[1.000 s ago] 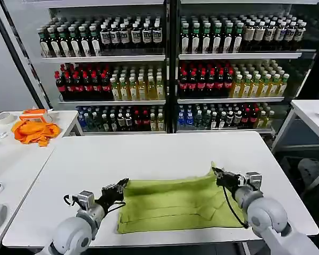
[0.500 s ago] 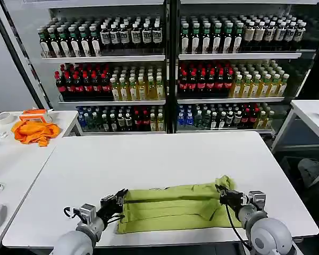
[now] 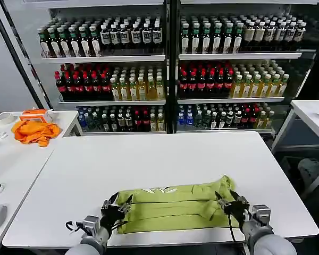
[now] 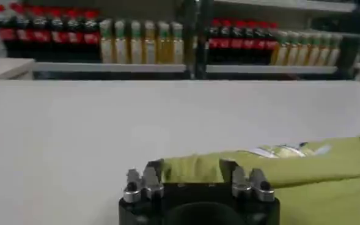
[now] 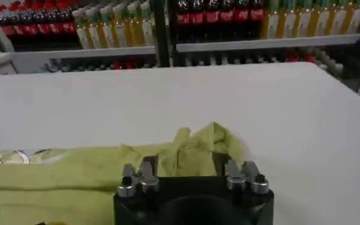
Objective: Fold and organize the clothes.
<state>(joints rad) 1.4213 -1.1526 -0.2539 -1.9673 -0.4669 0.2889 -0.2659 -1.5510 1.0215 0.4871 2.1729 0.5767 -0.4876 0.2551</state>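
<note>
Left claw (image 3: 118,204), right claw (image 3: 226,201), both open at T-shirt (image 3: 173,208)

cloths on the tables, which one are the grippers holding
Neither: the lime-green T-shirt is on the near table, with the left gripper and right gripper open at its two ends. The orange cloth lies bunched on the side table, untouched.

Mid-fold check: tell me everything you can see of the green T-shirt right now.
The green T-shirt is lime-green, thin and soft-looking, lying as a long folded band across the near edge of the white table. Its upper layer is doubled over, and a pale label or print shows near the top fold. The right end bunches into a small peak. The left hand is open at its left end and the right hand at its right end.
</note>
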